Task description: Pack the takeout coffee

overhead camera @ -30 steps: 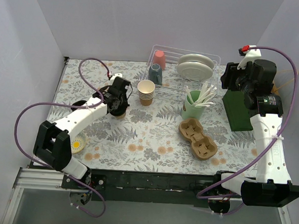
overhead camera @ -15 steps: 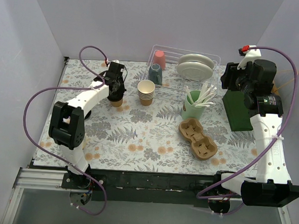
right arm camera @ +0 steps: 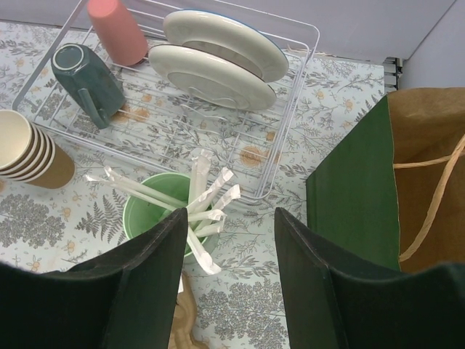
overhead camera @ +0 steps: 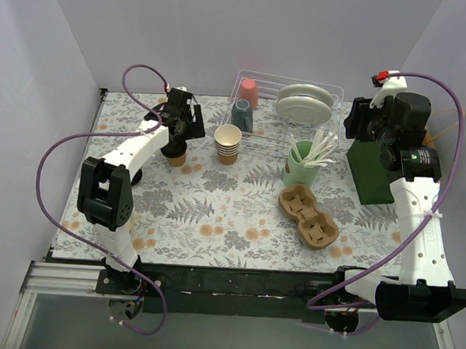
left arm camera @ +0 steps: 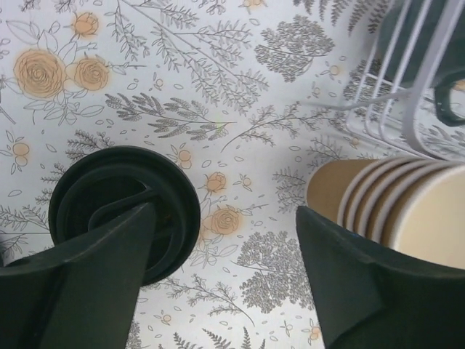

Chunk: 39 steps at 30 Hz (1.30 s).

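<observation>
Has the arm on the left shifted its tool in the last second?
Yes. The left tool has moved back, away from the arms' bases, until level with the dish rack, and it has opened above the lidded cup.

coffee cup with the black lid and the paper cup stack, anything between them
Only bare flowered tablecloth lies between the coffee cup and the paper cup stack, seen in the left wrist view.
</observation>
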Each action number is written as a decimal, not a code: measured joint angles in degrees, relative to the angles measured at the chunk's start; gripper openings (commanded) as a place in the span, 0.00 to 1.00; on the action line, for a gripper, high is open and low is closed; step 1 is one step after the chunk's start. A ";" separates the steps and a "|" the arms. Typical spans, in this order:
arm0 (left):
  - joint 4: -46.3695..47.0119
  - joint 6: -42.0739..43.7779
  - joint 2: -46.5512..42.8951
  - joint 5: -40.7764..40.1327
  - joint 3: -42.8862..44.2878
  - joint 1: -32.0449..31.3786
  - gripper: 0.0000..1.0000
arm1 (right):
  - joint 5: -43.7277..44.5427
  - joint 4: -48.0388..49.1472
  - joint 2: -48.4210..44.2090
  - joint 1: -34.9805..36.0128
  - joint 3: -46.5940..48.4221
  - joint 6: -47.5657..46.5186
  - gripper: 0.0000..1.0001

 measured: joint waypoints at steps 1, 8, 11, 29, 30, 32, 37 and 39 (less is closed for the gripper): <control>-0.37 0.11 -0.42 0.46 0.57 0.00 0.98 | 0.17 0.00 0.04 0.00 0.00 -0.04 0.59; -0.96 2.40 -9.57 5.57 1.42 0.00 0.98 | 3.06 -1.62 3.04 -0.02 3.41 -0.68 0.60; 0.76 3.23 -16.50 8.02 -0.85 0.00 0.98 | 5.66 -2.60 5.25 -0.22 6.43 -1.51 0.60; 17.57 3.26 -44.74 16.04 -38.40 0.00 0.98 | 1.55 -16.11 27.36 -12.26 28.65 -4.72 0.75; 18.01 3.26 -44.83 16.06 -38.40 0.00 0.98 | 0.72 -16.81 27.39 -12.37 28.65 -4.76 0.75; 18.71 3.26 -44.78 16.09 -38.38 0.00 0.98 | -1.03 -17.53 27.36 -12.44 29.00 -4.74 0.76; 18.82 3.28 -44.02 16.48 -38.38 0.00 0.98 | -6.49 -16.94 26.18 -12.44 30.38 -3.74 0.81; 18.75 3.28 -43.95 16.48 -38.38 0.00 0.98 | -6.88 -16.06 24.57 -12.37 30.34 -3.32 0.83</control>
